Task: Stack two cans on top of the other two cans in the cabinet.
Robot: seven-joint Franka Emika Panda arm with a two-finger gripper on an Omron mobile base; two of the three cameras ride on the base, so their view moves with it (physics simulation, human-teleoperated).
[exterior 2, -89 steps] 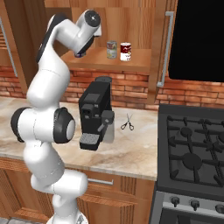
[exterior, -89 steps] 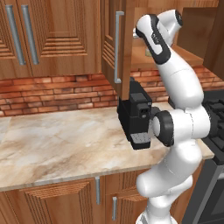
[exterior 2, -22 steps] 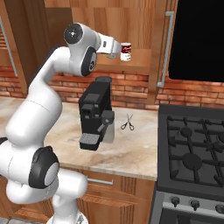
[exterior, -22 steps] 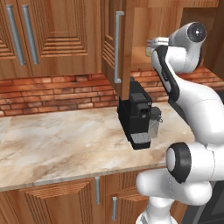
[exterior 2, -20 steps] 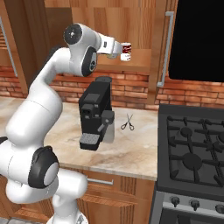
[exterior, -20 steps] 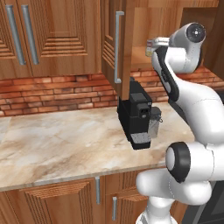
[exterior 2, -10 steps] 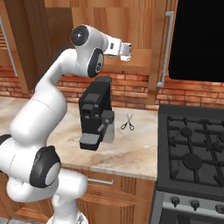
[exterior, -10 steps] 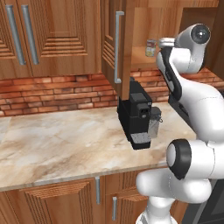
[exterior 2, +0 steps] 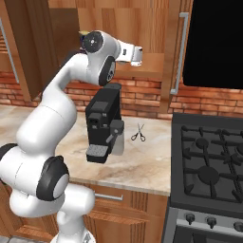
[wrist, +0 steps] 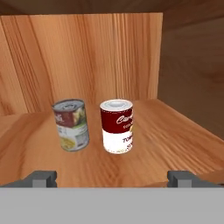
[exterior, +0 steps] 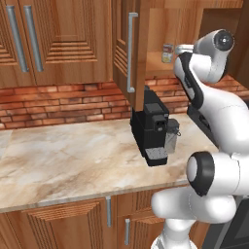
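The cabinet (exterior: 123, 48) stands with its ridged door swung open, and its wooden shelf (wrist: 166, 144) carries two upright tins side by side. On the left is a pale green can (wrist: 71, 124) with a dark band and silvery rim, also seen as the can (exterior: 168, 52) in the left base view. Right of it, a small gap apart, stands the white can with a red top band (wrist: 117, 126). My gripper (wrist: 111, 178) is open at the shelf's front edge, level with the cans and short of them, nothing between its fingertips (wrist: 41, 178). The gripper (exterior 2: 138, 56) reaches into the cabinet opening.
A black coffee machine (exterior: 151, 129) stands on the marble counter (exterior: 63, 160) right below the open cabinet. Scissors (exterior 2: 138, 133) lie beside it. A stove (exterior 2: 209, 161) is to the right, under a black microwave (exterior 2: 213, 42). The cabinet's side wall (wrist: 192, 65) closes in on the right.
The hand has moved right and a little down along the cabinet shelf, toward the cans. The jaws have stayed open and the cans have not moved.
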